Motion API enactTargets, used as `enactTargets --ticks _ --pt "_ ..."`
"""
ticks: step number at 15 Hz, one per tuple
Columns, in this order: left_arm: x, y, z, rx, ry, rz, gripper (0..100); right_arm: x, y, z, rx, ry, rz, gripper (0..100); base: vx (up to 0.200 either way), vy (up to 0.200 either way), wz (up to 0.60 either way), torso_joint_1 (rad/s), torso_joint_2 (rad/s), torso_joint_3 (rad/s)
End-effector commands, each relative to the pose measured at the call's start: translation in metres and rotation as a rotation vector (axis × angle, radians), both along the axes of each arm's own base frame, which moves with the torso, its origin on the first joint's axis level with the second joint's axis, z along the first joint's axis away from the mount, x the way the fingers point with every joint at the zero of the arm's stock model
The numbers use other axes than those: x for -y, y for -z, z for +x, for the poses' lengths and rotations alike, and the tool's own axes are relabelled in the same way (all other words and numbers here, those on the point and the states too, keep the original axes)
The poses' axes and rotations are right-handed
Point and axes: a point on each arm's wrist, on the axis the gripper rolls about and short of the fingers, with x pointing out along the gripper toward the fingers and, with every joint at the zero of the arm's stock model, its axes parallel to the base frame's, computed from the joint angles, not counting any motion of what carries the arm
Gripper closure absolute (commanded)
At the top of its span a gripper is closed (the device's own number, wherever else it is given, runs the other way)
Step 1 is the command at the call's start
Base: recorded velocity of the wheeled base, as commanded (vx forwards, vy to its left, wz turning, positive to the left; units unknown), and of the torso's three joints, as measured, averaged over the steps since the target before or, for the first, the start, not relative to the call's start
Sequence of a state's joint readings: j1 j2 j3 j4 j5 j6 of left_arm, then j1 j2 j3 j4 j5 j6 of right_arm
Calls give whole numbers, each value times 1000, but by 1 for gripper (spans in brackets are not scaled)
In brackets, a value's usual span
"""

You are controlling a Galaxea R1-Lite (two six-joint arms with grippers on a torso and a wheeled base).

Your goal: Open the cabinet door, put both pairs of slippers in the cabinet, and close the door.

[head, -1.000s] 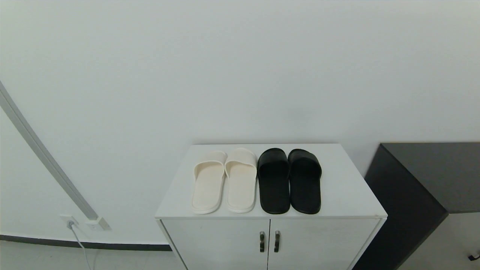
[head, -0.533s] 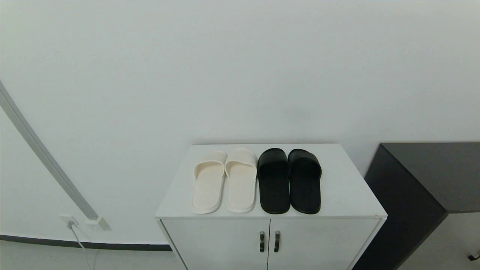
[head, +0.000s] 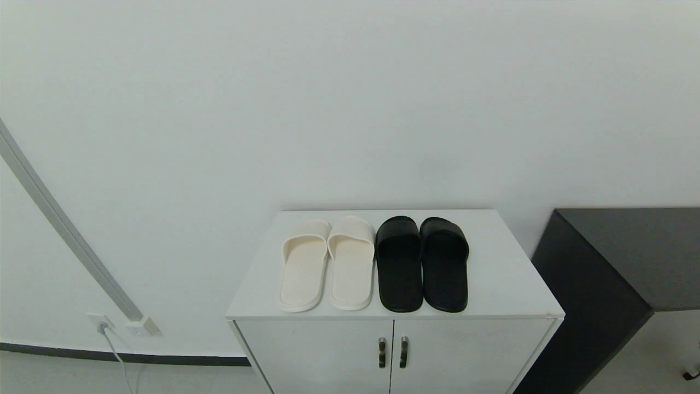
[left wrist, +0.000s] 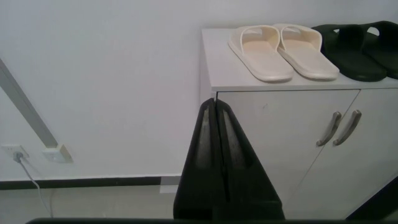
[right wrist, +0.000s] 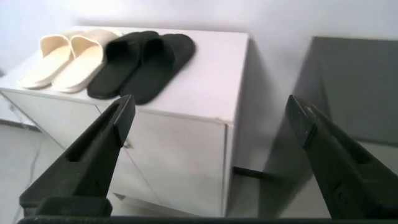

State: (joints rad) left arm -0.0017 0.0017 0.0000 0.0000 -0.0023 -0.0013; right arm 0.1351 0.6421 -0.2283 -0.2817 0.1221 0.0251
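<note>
On top of the white cabinet [head: 514, 284], against the wall, you have both pairs lying side by side with toes toward the wall: the cream slippers [head: 342, 265] on the robot's left and the black slippers [head: 415, 268] on its right, the inner ones touching or very nearly so. Below them the left door [head: 317, 355] and the right door [head: 465, 350] are both shut, and their two metal handles [head: 382, 352] stand upright just beside each other at the centre seam. Your left gripper [left wrist: 215, 109] has its fingers pressed together and holds nothing; it hangs in front of the cabinet's left front corner, apart from it. Your right gripper [right wrist: 209, 102] has its fingers spread wide and is also empty, standing off from the cabinet's right front corner. Judging by this, you are at the very first step: no door is open and no slipper has been lifted. The next move calls for bringing the spread right gripper to the handle of the right door, closing on that one handle without catching its neighbour, and pulling along the door's arc. Watch the dark unit [head: 601, 273] close on the right, which may limit how far that door can swing.
</note>
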Motion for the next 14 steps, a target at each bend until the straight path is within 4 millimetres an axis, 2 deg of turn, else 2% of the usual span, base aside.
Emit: enactTargets --ticks 1,3,7,14 --pt "0 0 0 0 1 0 100 -22 -1 60 -139 -110 13 0 0 0 0 0 0 0" --pt "0 0 0 0 1 0 100 -36 -8 80 -156 -152 42 0 0 0 0 0 0 0" --pt "0 0 0 0 1 0 100 -64 -15 102 -179 -203 30 0 0 0 0 0 0 0" --pt "0 0 0 0 1 0 100 -148 -15 137 -161 -233 19 0 0 0 0 0 0 0"
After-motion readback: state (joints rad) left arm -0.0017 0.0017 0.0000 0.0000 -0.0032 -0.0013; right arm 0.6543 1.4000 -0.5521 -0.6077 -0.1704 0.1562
